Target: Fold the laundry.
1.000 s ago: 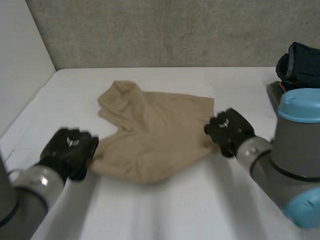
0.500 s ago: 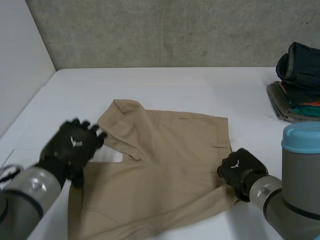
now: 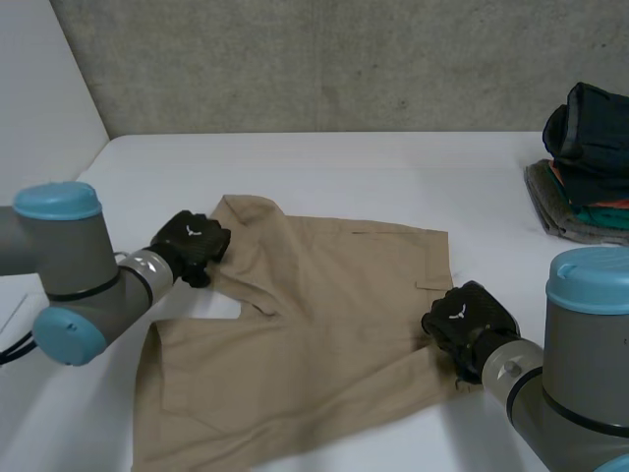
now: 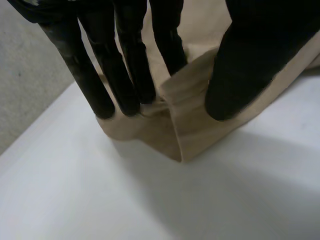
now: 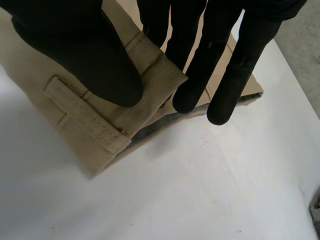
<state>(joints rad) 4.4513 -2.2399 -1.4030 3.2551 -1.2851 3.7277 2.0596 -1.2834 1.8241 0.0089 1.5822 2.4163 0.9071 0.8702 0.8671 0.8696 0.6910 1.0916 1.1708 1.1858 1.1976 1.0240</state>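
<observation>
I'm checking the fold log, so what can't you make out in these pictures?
Head view: the pile is cut off by the edge; its items can't be counted.
Head view: the backs of the left hand and right hand hide the fingers' grip on the shorts.
Every view: the shorts' underside lies hidden against the table.

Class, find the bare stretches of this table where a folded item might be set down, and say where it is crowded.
Bare white table lies between the flat beige cloth garment and the grey wall, and between the garment and the dark stack of folded clothes. Crowded: the garment's sides, where the left hand and right hand pinch it.
</observation>
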